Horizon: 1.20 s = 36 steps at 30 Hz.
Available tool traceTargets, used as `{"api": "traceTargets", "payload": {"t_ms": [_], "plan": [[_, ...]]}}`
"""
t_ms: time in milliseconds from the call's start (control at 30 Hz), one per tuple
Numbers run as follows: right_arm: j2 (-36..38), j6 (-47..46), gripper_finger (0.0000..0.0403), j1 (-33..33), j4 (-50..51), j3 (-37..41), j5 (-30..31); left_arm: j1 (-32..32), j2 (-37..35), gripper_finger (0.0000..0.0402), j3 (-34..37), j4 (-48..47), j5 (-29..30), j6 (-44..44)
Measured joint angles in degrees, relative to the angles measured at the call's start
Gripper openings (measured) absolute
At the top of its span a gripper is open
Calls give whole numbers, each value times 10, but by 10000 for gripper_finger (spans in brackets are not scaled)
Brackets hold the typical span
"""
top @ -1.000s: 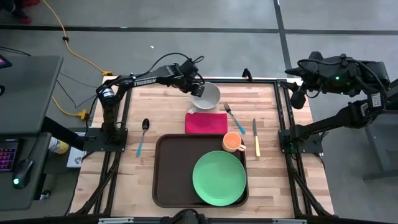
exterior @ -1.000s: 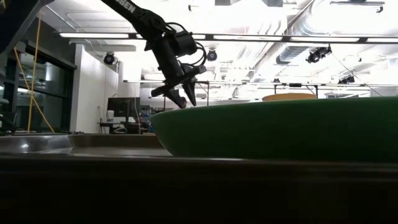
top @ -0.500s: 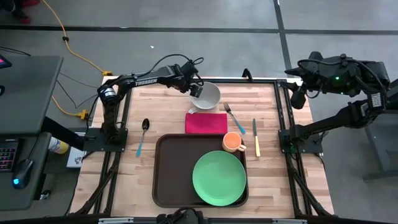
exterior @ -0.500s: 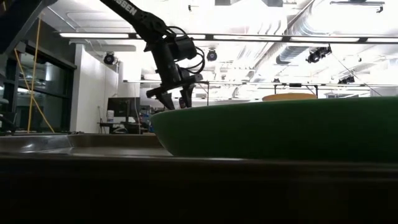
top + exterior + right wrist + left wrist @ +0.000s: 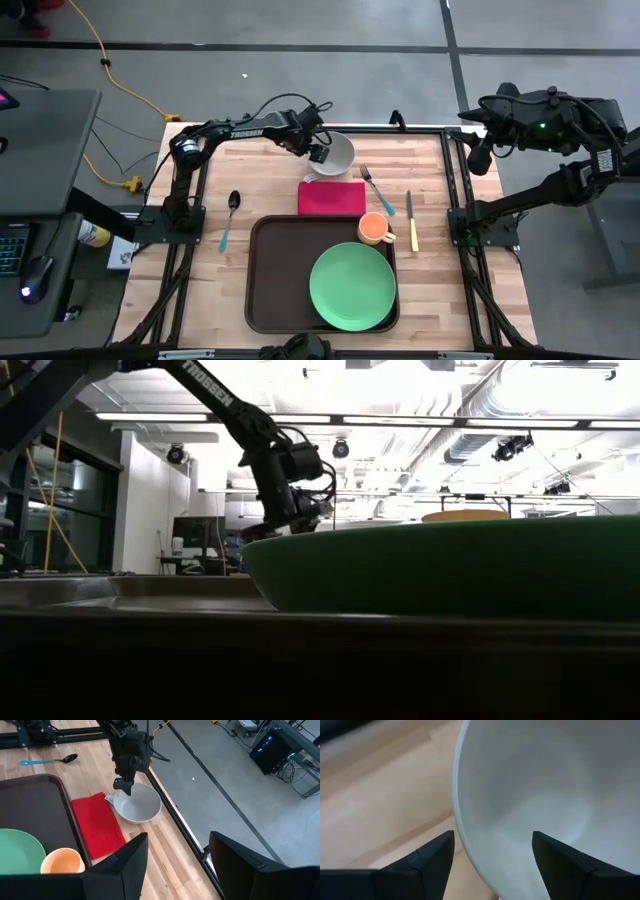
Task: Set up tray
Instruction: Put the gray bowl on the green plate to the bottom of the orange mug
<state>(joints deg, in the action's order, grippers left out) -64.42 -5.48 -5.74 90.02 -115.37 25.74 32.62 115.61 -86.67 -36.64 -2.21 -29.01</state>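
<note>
A white bowl (image 5: 337, 154) rests by its base on the wooden table, past the far edge of the red napkin (image 5: 331, 197). My left gripper (image 5: 318, 152) is low at the bowl's left rim and open. In the left wrist view the bowl (image 5: 530, 795) has its rim between the two fingers of my left gripper (image 5: 492, 836), one inside and one outside, with gaps on both sides. The dark brown tray (image 5: 275, 275) holds a green plate (image 5: 352, 286) and an orange cup (image 5: 374, 228). My right gripper (image 5: 178, 836) is open, parked beyond the table's right edge.
A spoon (image 5: 230, 215) with a blue handle lies left of the tray. A fork (image 5: 376, 188) and a knife (image 5: 411, 220) lie right of the napkin. The left part of the tray is bare. The low view is partly blocked by the green plate (image 5: 450, 565).
My left gripper has come down from above the bowl to the bowl's left rim, sinking behind the green plate's edge in the low view. The bowl has stayed where it was.
</note>
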Motion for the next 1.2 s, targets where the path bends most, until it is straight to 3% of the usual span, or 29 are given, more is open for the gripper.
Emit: {"api": "traceTargets", "payload": {"t_ms": [200,333,467,800,1200], "plan": [[0,0,191,0,0,0,0,0,9,292,0,1,-20,1],[0,-3,191,0,0,0,0,0,9,267,0,1,-9,2],[0,-5,191,0,0,0,0,4,8,211,0,1,-15,13],[0,-8,191,0,0,0,-4,4,6,25,-2,7,-27,64],[0,-11,191,0,0,0,-6,11,7,18,0,32,-35,80]]}}
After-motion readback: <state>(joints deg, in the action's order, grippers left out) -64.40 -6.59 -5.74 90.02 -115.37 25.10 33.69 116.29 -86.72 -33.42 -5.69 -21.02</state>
